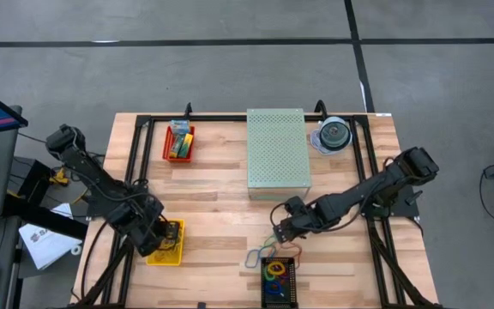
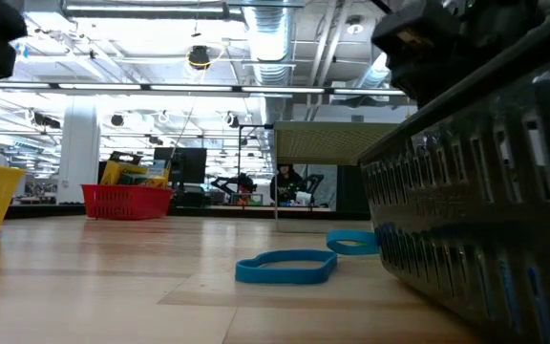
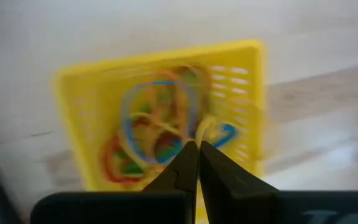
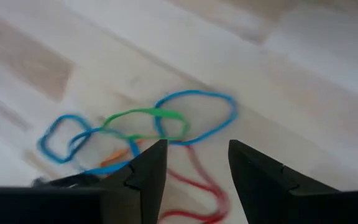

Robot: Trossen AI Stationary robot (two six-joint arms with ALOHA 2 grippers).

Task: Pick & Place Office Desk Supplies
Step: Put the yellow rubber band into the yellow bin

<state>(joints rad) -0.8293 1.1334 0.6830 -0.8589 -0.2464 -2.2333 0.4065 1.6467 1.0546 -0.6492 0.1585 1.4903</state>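
You won't find any text, label, brand, number or sign that can be read in these views. The white paper sheet (image 1: 43, 243) lying off the left edge of the bench (image 1: 221, 215) carries dark print, but it is too small for you to make out. The packs in the red basket (image 1: 178, 142) show no legible lettering either.
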